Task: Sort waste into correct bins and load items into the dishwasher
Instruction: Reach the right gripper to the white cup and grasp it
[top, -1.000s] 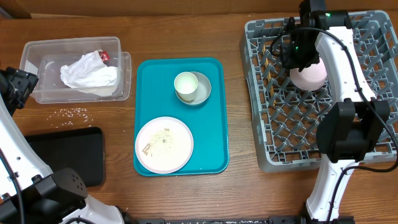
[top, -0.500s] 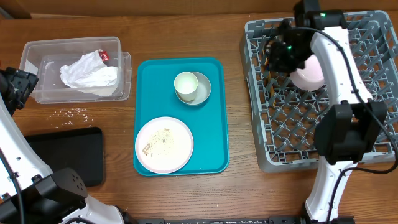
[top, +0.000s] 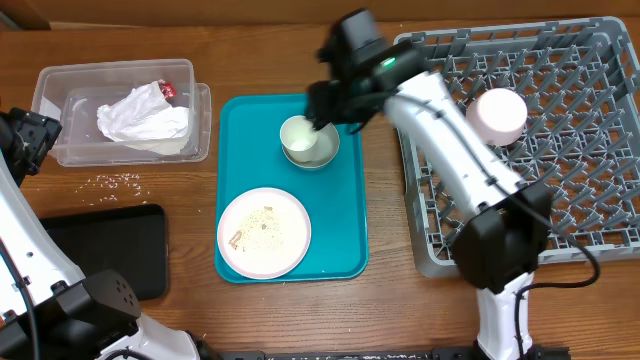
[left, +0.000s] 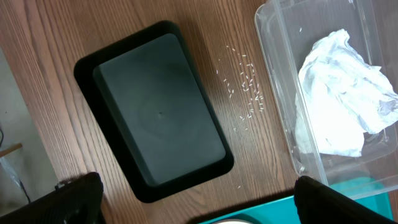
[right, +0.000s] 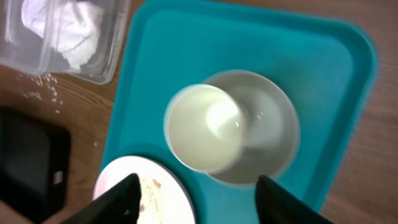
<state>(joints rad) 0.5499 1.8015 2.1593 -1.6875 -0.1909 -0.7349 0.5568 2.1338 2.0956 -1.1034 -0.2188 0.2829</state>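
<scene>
a: where's the right end effector (right: 199, 180)?
b: over the far half of the teal tray (top: 345, 240), fingers apart and gripping nothing. the white cup (right: 204, 127) below it sits in the grey-green bowl (right: 270, 140).
a: the left end effector (left: 196, 202)?
b: spread wide and empty, above the black tray (left: 158, 118) at the table's left edge. rice grains (left: 245, 81) lie between that and the clear tub (top: 60, 85), which holds the napkin (top: 143, 117).
a: the rest?
b: the plate (top: 264, 232), with crumbs, is at the teal tray's near left corner. the small pink bowl (top: 498, 115) is upside down in the rack (top: 590, 215).
</scene>
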